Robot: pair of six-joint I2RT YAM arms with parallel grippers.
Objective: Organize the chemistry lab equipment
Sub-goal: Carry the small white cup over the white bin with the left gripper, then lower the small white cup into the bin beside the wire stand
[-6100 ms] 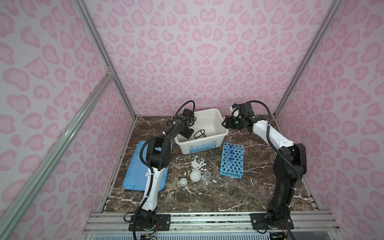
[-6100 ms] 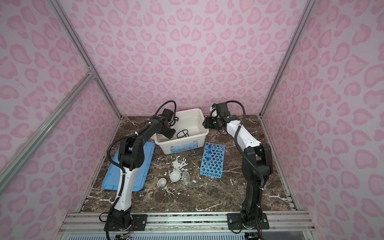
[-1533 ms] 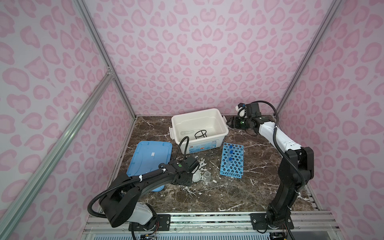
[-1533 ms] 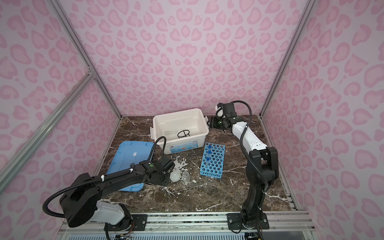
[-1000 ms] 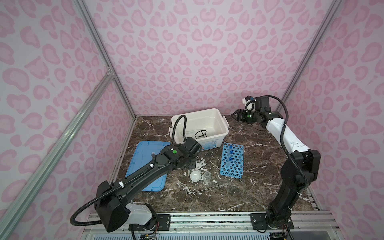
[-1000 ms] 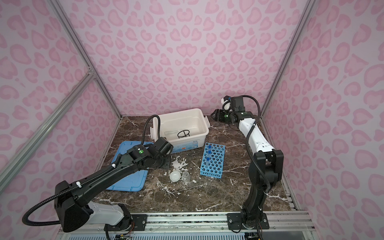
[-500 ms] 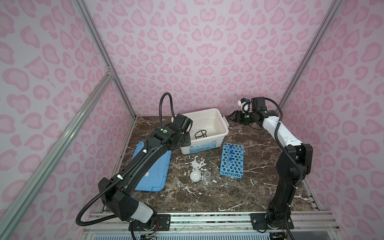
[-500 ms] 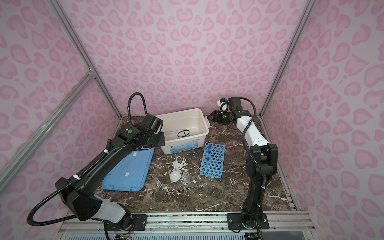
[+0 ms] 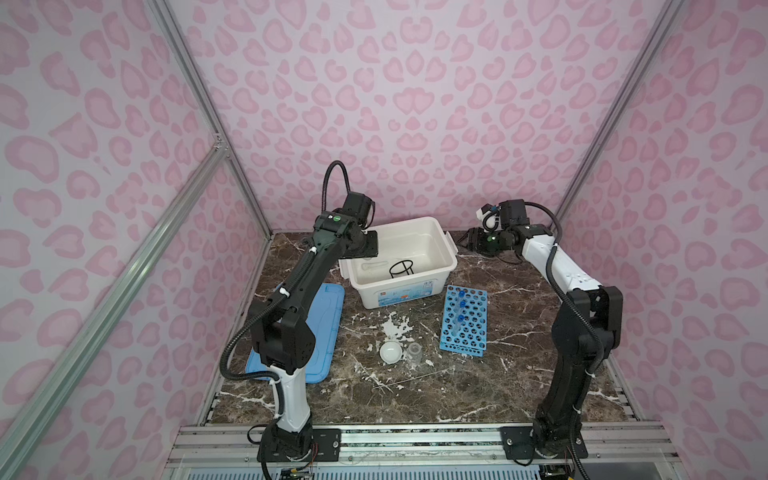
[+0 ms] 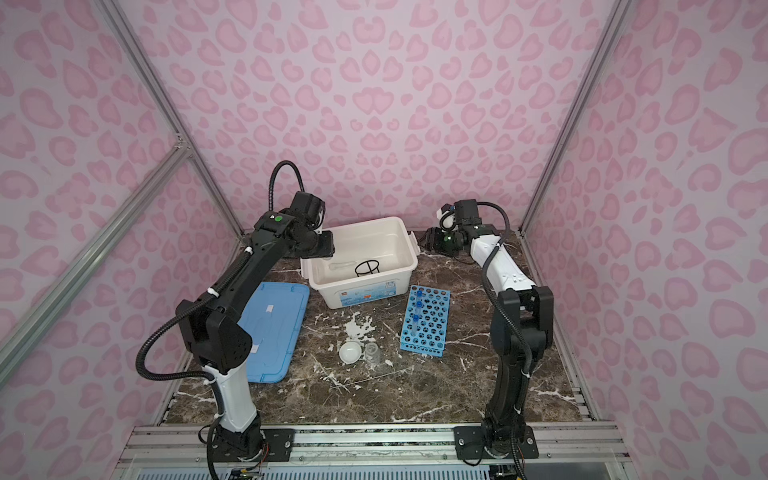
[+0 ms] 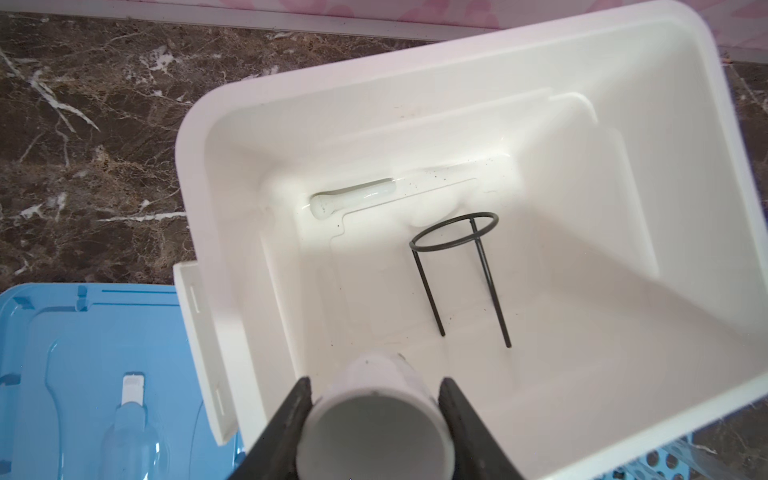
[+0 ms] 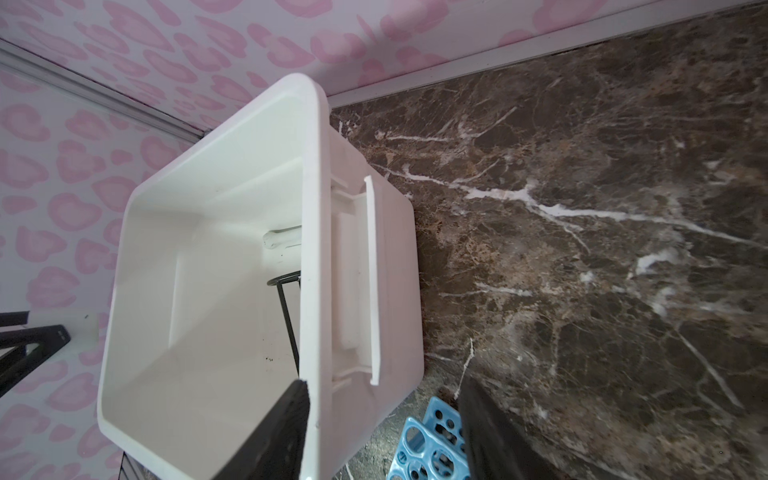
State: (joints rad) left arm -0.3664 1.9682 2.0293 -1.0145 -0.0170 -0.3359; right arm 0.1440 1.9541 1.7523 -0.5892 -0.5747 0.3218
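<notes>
My left gripper (image 11: 376, 382) is shut on the white cup (image 11: 376, 415), held on its side over the left end of the white box (image 9: 399, 291); in both top views the left gripper (image 9: 368, 245) (image 10: 326, 245) hangs at that rim. The white pestle (image 11: 353, 197) and black wire ring stand (image 11: 491, 286) lie inside the box. The white shallow dish (image 9: 391, 352) and clear small beaker (image 9: 414, 351) sit on the table. The blue rack (image 9: 464, 322) holds blue-capped tubes (image 9: 460, 305). My right gripper (image 12: 384, 382) (image 9: 469, 243) is open, its jaws just right of the box's right rim.
The flat blue lid (image 9: 328, 332) lies left of the box, partly under my left arm. Dark marble table (image 9: 519, 299) with white veins shows right of the box and rack. Pink patterned walls close in the back and sides.
My left arm carried the cup from the table's front up and back to the box's left rim. The right gripper swung back toward the box's right rim, its jaws narrowing a little.
</notes>
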